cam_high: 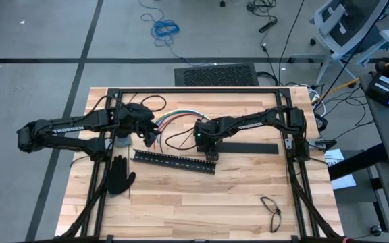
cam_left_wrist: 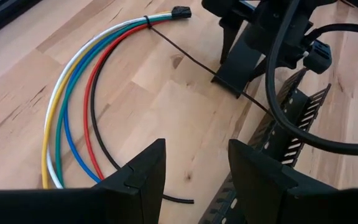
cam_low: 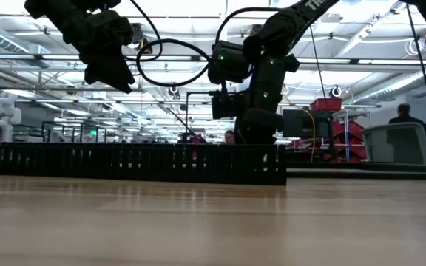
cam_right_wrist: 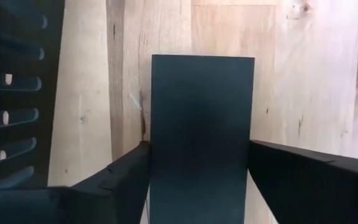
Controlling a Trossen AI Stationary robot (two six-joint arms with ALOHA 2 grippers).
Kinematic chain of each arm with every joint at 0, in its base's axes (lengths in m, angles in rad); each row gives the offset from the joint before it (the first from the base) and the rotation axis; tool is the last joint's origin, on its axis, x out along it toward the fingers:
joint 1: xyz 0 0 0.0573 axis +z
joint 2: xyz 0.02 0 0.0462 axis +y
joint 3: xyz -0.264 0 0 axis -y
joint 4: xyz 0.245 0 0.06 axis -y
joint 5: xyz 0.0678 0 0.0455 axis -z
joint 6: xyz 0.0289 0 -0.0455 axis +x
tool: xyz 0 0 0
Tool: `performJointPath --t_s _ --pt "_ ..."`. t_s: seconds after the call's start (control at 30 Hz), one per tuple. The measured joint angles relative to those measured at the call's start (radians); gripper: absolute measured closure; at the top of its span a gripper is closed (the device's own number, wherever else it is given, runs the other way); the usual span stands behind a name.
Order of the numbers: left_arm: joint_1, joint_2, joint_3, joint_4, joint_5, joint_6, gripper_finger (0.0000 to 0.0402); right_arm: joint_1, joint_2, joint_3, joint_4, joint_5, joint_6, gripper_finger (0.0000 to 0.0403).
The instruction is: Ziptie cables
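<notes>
We see the right gripper (cam_right_wrist: 197, 180) spread around a flat black bar (cam_right_wrist: 202, 124), beside the slotted bar (cam_high: 174, 162). The left gripper (cam_left_wrist: 194, 180) hangs parted over the cables (cam_left_wrist: 82, 112), which are bound by a ziptie (cam_left_wrist: 191, 62); a black glove (cam_high: 119, 175) lies nearby.

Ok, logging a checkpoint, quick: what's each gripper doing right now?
Left gripper: open, holding nothing, above the cables.
Right gripper: fingers either side of the flat black bar; cannot tell if they grip it.
</notes>
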Motion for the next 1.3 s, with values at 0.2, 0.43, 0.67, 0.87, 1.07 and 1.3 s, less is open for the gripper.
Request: performJointPath --t_s 0.2,0.43,0.67,0.87,1.07,1.3 --pt "0.0 0.0 0.0 0.0 0.0 0.0 0.0232 0.0 0.002 0.0 -0.001 0.002 -0.007 0.0183" --pt "0.0 0.0 0.0 0.0 0.0 0.0 0.0232 0.0 0.003 -0.001 -0.009 0.005 -0.009 0.0169" --pt "0.0 0.0 0.0 0.0 0.0 0.001 0.0232 0.0 0.003 -0.002 -0.011 0.005 -0.006 0.0184" --pt "0.0 0.0 0.0 0.0 0.0 0.001 0.0232 0.0 0.003 -0.002 -0.011 0.006 -0.006 0.0182" --pt "0.0 0.0 0.0 0.0 0.0 0.002 0.0232 0.0 0.003 -0.002 -0.012 0.007 -0.005 0.0184" --pt "0.0 0.0 0.0 0.0 0.0 0.002 0.0232 0.0 0.003 -0.002 -0.015 0.008 -0.005 0.0184"
